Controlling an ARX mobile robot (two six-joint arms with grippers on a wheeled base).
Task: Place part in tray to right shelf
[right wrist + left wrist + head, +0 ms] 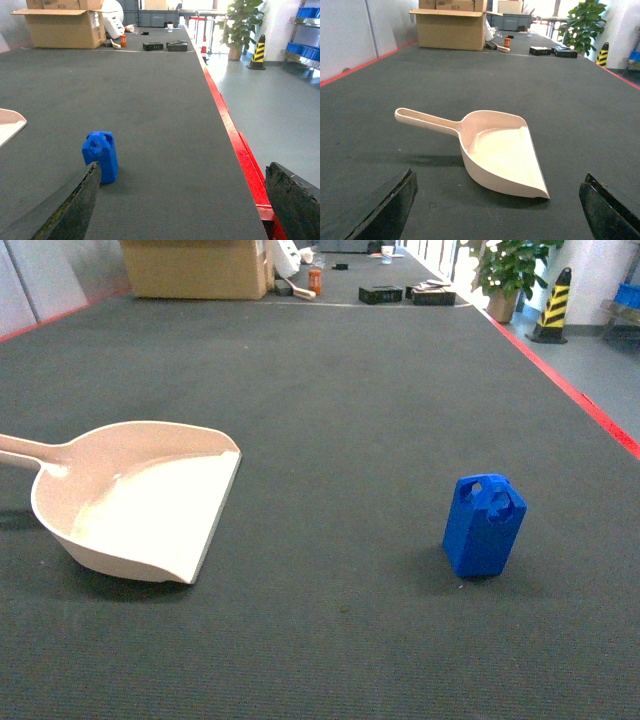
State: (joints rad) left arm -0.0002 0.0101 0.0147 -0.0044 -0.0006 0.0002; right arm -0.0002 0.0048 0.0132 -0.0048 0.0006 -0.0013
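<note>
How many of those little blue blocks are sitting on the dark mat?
1. The single blue block stands upright on the mat's right side, well apart from the beige scoop lying at the left. No others show.

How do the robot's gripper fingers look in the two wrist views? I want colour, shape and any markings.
Only fingertips show. The left gripper has black, wedge-shaped fingers with a matte surface. The right gripper has similar dark fingers, with yellowish scuffing on the surface. No cables or printed markings are visible.

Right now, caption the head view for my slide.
Cream tray lying left, blue part standing right, apart on dark carpet; neither hand in frame.
</note>
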